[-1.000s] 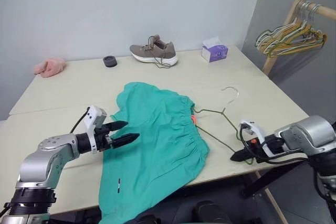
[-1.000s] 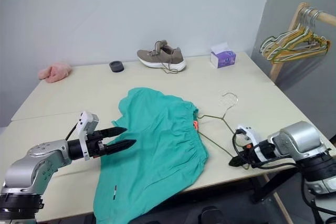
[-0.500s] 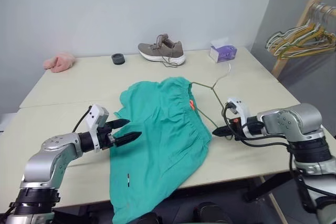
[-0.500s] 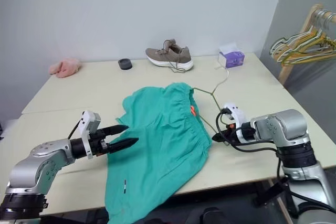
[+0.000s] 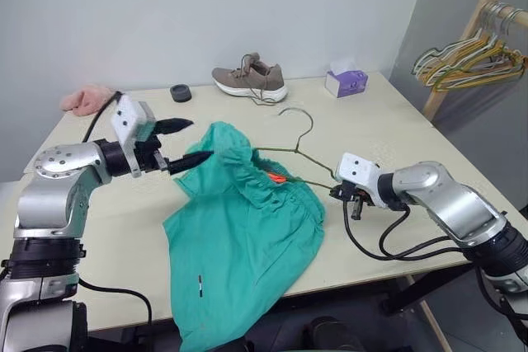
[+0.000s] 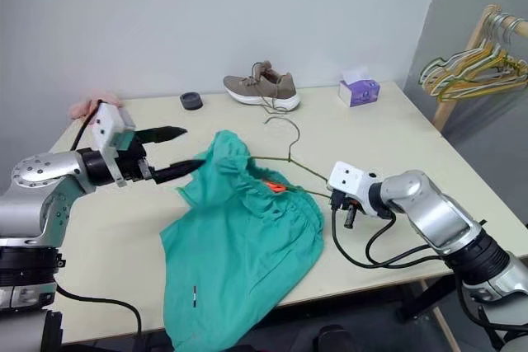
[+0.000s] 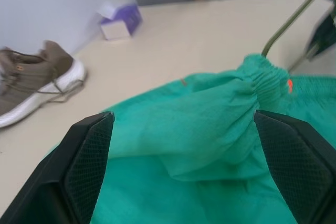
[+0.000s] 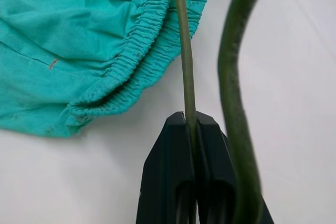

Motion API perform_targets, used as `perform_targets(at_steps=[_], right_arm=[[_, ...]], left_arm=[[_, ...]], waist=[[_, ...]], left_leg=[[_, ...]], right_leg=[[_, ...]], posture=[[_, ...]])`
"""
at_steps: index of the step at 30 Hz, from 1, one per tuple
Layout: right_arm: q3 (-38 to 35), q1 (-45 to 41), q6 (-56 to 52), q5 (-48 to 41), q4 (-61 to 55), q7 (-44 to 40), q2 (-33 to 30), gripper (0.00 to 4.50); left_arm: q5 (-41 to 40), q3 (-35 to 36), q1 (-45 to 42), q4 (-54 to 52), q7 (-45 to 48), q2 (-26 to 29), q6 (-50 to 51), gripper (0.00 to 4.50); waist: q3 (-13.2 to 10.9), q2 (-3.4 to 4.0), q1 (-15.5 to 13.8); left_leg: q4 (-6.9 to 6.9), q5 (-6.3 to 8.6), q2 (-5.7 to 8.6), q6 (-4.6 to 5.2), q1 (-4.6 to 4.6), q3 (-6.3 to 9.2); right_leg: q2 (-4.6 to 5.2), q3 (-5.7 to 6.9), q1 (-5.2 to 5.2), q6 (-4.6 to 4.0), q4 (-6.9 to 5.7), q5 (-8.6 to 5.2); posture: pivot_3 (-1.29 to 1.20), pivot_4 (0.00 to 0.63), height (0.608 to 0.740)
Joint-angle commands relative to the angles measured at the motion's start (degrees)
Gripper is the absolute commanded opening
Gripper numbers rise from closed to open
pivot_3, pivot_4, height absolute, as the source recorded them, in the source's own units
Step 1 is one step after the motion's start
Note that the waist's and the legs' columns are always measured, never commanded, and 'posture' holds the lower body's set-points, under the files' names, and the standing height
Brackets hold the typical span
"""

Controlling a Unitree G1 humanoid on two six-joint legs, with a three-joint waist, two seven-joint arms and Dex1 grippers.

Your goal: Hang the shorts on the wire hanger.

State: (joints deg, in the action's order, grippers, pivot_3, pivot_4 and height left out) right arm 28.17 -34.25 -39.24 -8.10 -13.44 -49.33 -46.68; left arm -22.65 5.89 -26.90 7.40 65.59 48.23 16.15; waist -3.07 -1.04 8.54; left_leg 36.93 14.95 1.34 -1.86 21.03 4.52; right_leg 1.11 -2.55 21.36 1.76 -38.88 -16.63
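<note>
The shorts (image 5: 243, 245) lie on the table (image 5: 396, 138), their lower part draped over the near edge and the gathered waistband bunched and lifted toward the middle. The fabric reads as light, soft and limp; it will sag and fold wherever it is not supported, so the elastic waistband, the firmest part, looks like the best place to take hold.

The right pincer (image 8: 190, 124) is clamped tight on one thin rod of the wire hanger (image 5: 293, 154), near its end corner just beside the waistband. The hanger is tilted up off the table, its far end reaching into the raised waistband and its hook (image 5: 299, 121) standing above the cloth. The wire is judged stiff but springy and slick, liable to twist in a narrow grip.

The left pincer (image 5: 183, 141) stands wide open and empty at the raised fold of the shorts, one finger above it and one at its edge.
</note>
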Motion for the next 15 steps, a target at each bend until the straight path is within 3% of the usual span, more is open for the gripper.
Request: perform_targets(at_steps=[1, 15], right_arm=[[-0.8, 0.0, 3.0, 2.2, -2.3, -1.4, 0.2, 0.00], [-1.3, 0.2, 8.5, 8.3, -4.2, -4.5, 1.2, 0.00]], left_arm=[[2.7, -2.8, -0.9, 0.7, 4.7, 1.8, -4.0, 4.49], [8.1, -8.5, -2.6, 5.9, 9.0, -1.8, -12.2, 4.49]], waist=[[0.0, 0.00, -0.1], [0.0, -0.01, 0.1]], left_leg=[[0.01, 0.00, 0.00, 0.00, 0.01, 0.02], [0.05, -0.01, 0.00, 0.01, 0.01, 0.06]], right_leg=[[0.00, 0.00, 0.00, 0.00, 0.00, 0.00], [0.01, -0.01, -0.02, 0.00, -0.01, 0.00]], posture=[[-0.16, 0.000, 0.740], [-0.19, 0.000, 0.740]])
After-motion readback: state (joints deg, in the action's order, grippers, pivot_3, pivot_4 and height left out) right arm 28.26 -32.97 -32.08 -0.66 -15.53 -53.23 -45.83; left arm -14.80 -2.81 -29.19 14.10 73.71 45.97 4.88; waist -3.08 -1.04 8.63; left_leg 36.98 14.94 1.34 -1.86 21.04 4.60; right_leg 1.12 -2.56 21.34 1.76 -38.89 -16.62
